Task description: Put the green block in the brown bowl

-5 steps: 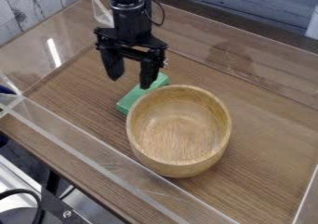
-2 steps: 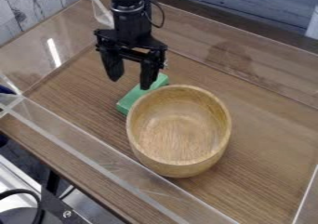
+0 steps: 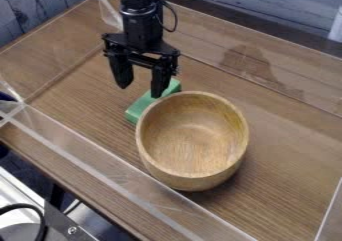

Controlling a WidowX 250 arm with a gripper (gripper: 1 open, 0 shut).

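Currently, the flat, bright green, elongated rectangular block [image 3: 146,104] is being supported by the brown wooden table [image 3: 83,125], just beside the round, light-brown wooden bowl [image 3: 191,142]; whether the two are touching cannot be told. The black robot pincer [image 3: 143,76] is being held above the block's far end, its two fingers being kept wide apart with nothing clamped between them.

By its look, the block is probably light and stiff, with little risk of being crushed or bent; its plain faces may be somewhat slippery, so a firm, even squeeze is being called for. The best hold is being offered by the two long sides, near the middle of the length, so that tipping is avoided once the block is lifted. Since the near end is being crowded by the bowl's thick rim, a grip slightly toward the far end may be safer, with the fingers being lowered well down the thin sides before being closed.
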